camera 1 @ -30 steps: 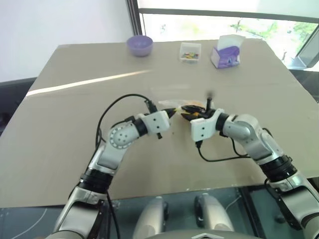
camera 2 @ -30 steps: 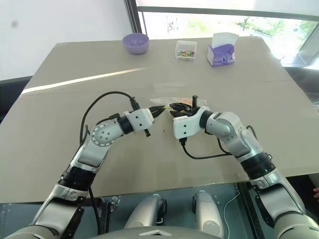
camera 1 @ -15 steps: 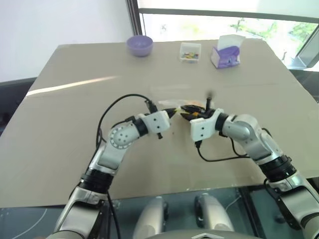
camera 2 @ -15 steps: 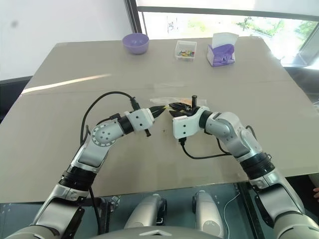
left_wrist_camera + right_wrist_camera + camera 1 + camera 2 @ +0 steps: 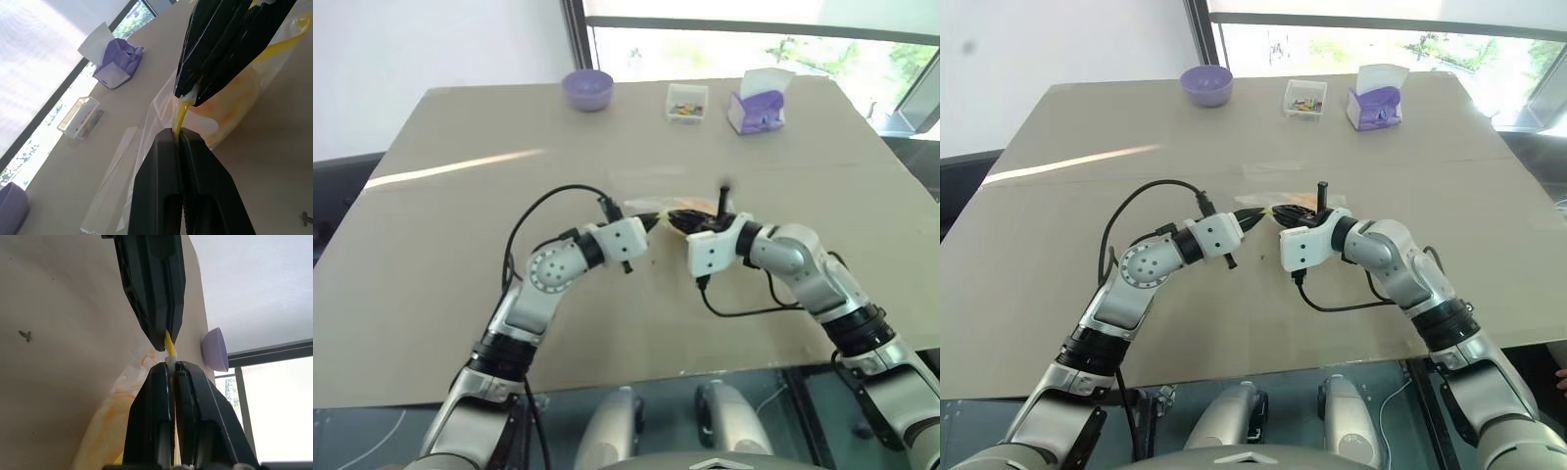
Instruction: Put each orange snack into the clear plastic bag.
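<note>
The clear plastic bag (image 5: 146, 142) lies at mid-table between my two hands. Its yellow seal strip (image 5: 180, 116) is pinched from both sides. My left gripper (image 5: 178, 138) is shut on one end of the strip. My right gripper (image 5: 171, 365) is shut on the strip right opposite, the two sets of tips almost touching. In the left eye view the left gripper (image 5: 651, 222) and right gripper (image 5: 677, 220) meet above the table. An orange snack (image 5: 237, 90) shows as a yellow-orange shape through the plastic, inside the bag; its pattern is too blurred to make out.
At the table's far edge stand a purple bowl (image 5: 587, 88), a small clear box of colourful bits (image 5: 686, 102) and a purple tissue box (image 5: 759, 104). Black cables loop from both wrists over the table (image 5: 431, 264).
My right gripper's fingers have closed from slightly apart to shut on the seal strip. Both arms have stayed in place.
</note>
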Motion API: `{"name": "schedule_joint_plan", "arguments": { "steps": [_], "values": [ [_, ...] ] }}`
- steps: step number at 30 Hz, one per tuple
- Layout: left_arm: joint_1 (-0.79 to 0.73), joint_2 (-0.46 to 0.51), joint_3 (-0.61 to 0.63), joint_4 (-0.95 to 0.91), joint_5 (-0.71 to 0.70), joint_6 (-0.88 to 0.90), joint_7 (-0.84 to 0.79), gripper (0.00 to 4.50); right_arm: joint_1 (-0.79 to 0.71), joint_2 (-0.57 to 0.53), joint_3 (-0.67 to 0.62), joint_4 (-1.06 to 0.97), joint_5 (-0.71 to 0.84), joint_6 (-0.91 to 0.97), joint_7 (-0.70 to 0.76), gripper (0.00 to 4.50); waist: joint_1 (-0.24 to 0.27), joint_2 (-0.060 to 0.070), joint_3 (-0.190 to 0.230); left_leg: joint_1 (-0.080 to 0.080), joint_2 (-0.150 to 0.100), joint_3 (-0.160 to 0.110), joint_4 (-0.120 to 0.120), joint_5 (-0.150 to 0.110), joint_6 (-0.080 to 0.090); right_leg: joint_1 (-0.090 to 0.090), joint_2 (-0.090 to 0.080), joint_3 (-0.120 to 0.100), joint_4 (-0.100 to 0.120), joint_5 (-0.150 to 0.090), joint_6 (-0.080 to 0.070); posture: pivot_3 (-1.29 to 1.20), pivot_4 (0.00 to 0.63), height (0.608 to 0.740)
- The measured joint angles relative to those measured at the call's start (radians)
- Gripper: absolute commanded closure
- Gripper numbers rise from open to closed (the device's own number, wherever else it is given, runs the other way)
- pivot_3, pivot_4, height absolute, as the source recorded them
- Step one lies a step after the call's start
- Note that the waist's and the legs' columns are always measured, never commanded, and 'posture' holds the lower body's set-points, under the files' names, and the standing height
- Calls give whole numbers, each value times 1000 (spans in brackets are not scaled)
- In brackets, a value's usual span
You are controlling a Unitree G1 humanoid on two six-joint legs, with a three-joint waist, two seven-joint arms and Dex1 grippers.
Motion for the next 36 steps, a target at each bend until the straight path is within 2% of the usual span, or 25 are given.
{"name": "schedule_joint_plan", "arguments": {
  "steps": [16,36],
  "values": [
    [-2,-1,0,22,-36,-16,-1,4500,4,-15,0,-4,3,0,-5,4474,0,0,0,0,0,0,0,0,0,0,0,0,0,0,0,0,150,740],
    [-3,0,-4,119,-63,-62,-15,4500,117,-150,-52,-96,44,62,-10,4474,1,0,0,-1,0,0,-1,0,0,0,0,0,-2,0,0,0,150,740]
  ]
}}
